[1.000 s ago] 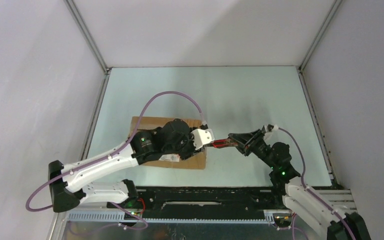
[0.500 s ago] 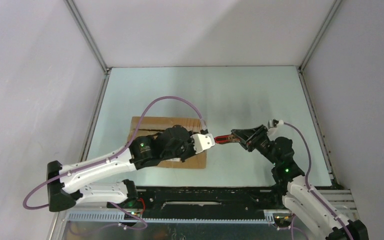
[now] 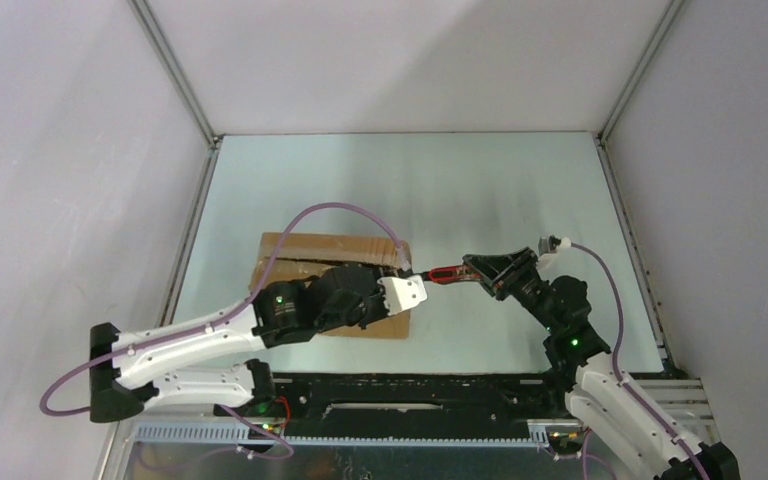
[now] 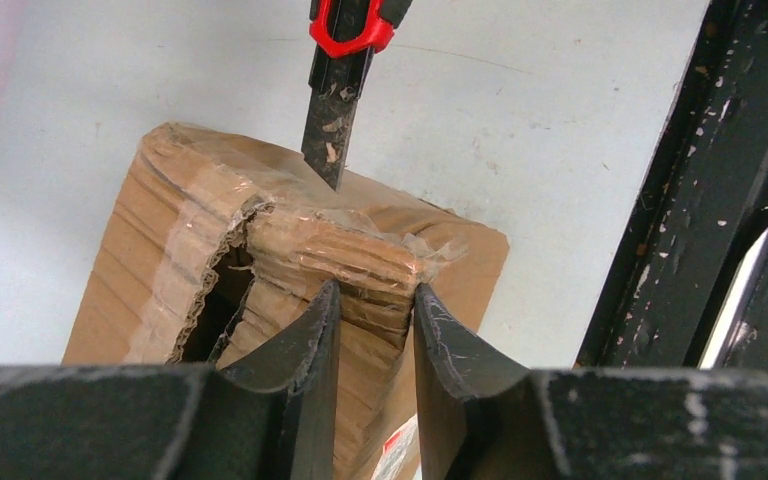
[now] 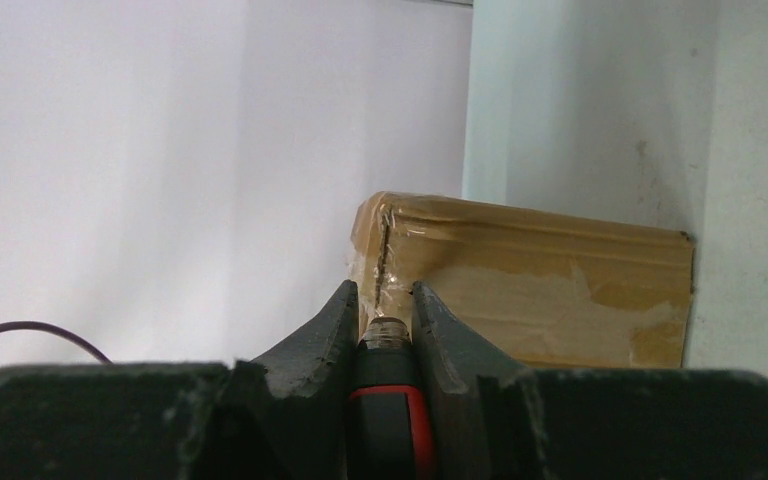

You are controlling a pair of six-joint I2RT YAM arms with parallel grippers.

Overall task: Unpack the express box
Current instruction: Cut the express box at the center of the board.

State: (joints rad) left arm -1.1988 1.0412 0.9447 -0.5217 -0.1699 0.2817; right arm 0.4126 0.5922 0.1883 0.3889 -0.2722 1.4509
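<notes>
— Where is the express box (image 3: 330,247) lying?
— It is lying flat on the pale desk (image 3: 480,190), left of the middle and towards the near edge, with the left arm reaching over it. Its long side is running left to right.

— What is the left gripper (image 4: 372,300) doing?
— Its fingers (image 4: 300,340) are pinching a torn cardboard flap (image 4: 360,262) at the right end of the box. The flap's ragged, corrugated edge is sitting between the two fingers, and a dark gap is showing just left of it where the top is standing open.

— And the right gripper (image 5: 385,300)?
— Its fingers are pressing together on the handle of a red and black utility knife (image 3: 443,272). The knife is pointing left, towards the box.

— Is the blade (image 4: 325,130) touching anything?
— The tip is resting at the taped edge on the box's right end, just past the pinched flap. Clear tape (image 4: 185,250) is wrinkling and peeling around that corner.

— What is the right wrist camera showing?
— The box's end and one long side, brown with glossy tape across them, directly ahead of the knife.
</notes>
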